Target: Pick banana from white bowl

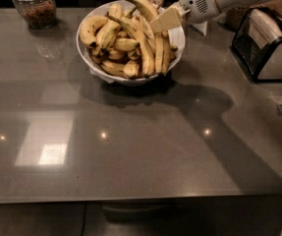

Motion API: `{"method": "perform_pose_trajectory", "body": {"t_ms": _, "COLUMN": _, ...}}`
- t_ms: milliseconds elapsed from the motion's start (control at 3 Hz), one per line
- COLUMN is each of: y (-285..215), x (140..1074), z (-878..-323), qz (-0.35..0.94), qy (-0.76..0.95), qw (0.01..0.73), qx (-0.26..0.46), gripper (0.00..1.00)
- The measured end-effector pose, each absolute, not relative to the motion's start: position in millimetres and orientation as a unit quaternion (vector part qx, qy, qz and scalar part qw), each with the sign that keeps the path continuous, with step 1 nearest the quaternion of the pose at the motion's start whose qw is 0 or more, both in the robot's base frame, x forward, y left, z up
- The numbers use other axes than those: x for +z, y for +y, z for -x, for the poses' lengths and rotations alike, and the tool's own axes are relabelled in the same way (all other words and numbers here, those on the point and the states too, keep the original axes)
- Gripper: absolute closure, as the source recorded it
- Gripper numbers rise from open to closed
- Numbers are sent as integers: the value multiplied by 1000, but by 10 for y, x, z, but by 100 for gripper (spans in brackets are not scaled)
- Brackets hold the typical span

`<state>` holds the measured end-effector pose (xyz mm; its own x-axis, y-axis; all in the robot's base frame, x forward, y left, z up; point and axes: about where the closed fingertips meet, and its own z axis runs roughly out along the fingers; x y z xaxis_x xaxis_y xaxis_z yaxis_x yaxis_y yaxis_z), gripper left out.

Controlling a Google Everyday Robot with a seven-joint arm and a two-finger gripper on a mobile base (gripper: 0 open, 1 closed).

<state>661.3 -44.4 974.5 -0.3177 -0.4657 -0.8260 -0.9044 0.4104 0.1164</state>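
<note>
Only one camera view is on offer, looking down across a grey table (pixel 130 156). The white bowl (pixel 88 63) stands toward the back of it, heaped with bananas. The arm reaches in from the upper right, and its end effector (pixel 163 21) hangs over the bowl's right side, just above the pile and inside the rim.

The banana (pixel 143 6) in question lies on top of the heap, at the back of the bowl, higher than the rest. It is long and slender. Its long axis runs roughly left to right across the picture, arching upward in the middle. The dark stem tip points left and a little toward the far edge of the table. The other end runs down to the right and meets the end effector, so the fruit lies directly to the left of the end effector, with its axis slanting across the arm's approach. They seem to be touching, but whether the end effector is clamped on the banana or merely against it I cannot tell.

If the grip is sound, my guess is that the coming move is a straight lift up and back to the right, which would bring the stem end out last over the shorter bananas beneath.

A glass jar (pixel 34 6) sits at the back left, well apart from the bowl, and a dark appliance (pixel 268 45) stands at the right.
</note>
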Motion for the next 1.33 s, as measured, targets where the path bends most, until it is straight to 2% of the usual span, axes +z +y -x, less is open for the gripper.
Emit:
{"method": "perform_pose_trajectory", "body": {"t_ms": 667, "y": -518, "x": 9977, "z": -6337, "qz": 458, "qy": 742, "qw": 387, "qx": 299, "gripper": 100}}
{"method": "perform_pose_trajectory", "body": {"t_ms": 1333, "y": -563, "x": 10016, "z": -5919, "qz": 471, "qy": 748, "qw": 339, "qx": 323, "gripper": 100}}
